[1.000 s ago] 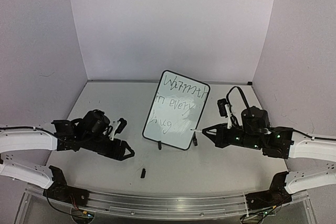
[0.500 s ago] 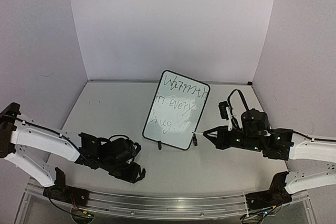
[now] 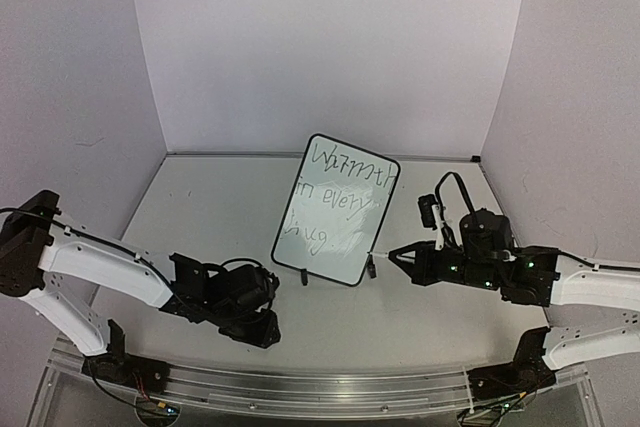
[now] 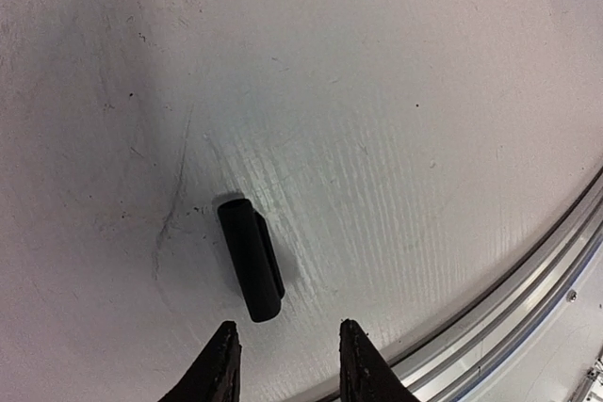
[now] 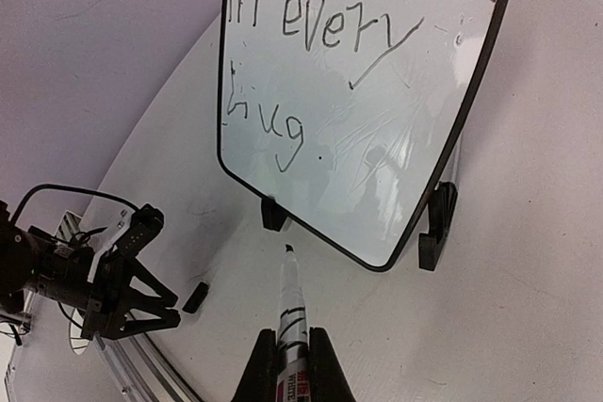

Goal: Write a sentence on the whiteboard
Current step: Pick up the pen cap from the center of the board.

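Note:
The whiteboard (image 3: 352, 239) stands tilted on two black feet at the table's middle. The sentence (image 3: 336, 200), in three dark handwritten lines, fills its upper part and reads "in every" and "hug" in the right wrist view (image 5: 320, 35). My right gripper (image 5: 293, 344) is shut on a white marker (image 5: 291, 294). Its uncapped tip points at the board's lower edge, a little short of it. My left gripper (image 4: 287, 331) hovers low over the table, open. A black marker cap (image 4: 252, 258) lies just beyond its fingertips (image 4: 227, 336), with nothing between them. In the top view the left gripper (image 3: 262, 329) hides the cap.
An aluminium rail (image 3: 300, 387) runs along the table's near edge, close behind the left gripper; it also shows in the left wrist view (image 4: 528, 298). Purple walls enclose the table on three sides. The board's right foot (image 5: 436, 226) stands near the marker tip.
My left arm has swung from the table's left toward the near edge and come down over the cap, its jaws narrowing. The right gripper with the marker has hardly moved.

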Robot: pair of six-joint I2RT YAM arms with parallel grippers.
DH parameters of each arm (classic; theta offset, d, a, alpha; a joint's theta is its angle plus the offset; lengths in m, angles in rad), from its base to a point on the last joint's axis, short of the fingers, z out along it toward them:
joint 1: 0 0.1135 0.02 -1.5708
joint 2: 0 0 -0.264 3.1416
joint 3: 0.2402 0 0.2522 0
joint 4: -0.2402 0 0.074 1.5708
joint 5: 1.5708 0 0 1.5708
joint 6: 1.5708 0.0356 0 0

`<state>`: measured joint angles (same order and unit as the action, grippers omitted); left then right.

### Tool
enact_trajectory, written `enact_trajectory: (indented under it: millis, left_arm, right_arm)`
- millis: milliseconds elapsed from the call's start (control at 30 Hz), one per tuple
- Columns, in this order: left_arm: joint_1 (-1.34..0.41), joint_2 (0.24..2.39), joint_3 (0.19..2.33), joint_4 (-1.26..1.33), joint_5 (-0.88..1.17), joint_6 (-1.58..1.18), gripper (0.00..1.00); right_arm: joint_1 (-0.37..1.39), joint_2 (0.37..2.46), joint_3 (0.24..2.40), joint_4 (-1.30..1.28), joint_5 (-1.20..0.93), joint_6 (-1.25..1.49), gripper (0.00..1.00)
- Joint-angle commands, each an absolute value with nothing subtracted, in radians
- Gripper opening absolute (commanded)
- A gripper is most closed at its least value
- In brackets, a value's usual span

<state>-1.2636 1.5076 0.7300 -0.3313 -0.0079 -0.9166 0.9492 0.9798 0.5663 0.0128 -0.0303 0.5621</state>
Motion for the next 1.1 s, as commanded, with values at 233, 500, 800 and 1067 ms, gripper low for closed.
enact_trajectory:
  millis: [233,500,800,1067]
  left_arm:
    - [-1.268,1.594,0.83,-0.388,-0.069,-0.89,0.32]
    - [-1.268,1.628,0.873,-0.47,-0.095,-0.899,0.22]
    - [-1.268,1.661,0.9,-0.515,-0.107,-0.9,0.21]
    - [-1.269,1.678,0.905,-0.517,-0.099,-0.883,0.15]
  right_arm:
    - [0.955,0.957,0.536,0.037,-0.001,0.582,0.0]
    - [0.955,0.952,0.526,0.038,-0.001,0.587,0.0]
    - [0.954,0.955,0.523,0.042,-0.001,0.589,0.0]
    - [0.954,0.962,0.523,0.046,-0.001,0.592,0.0]
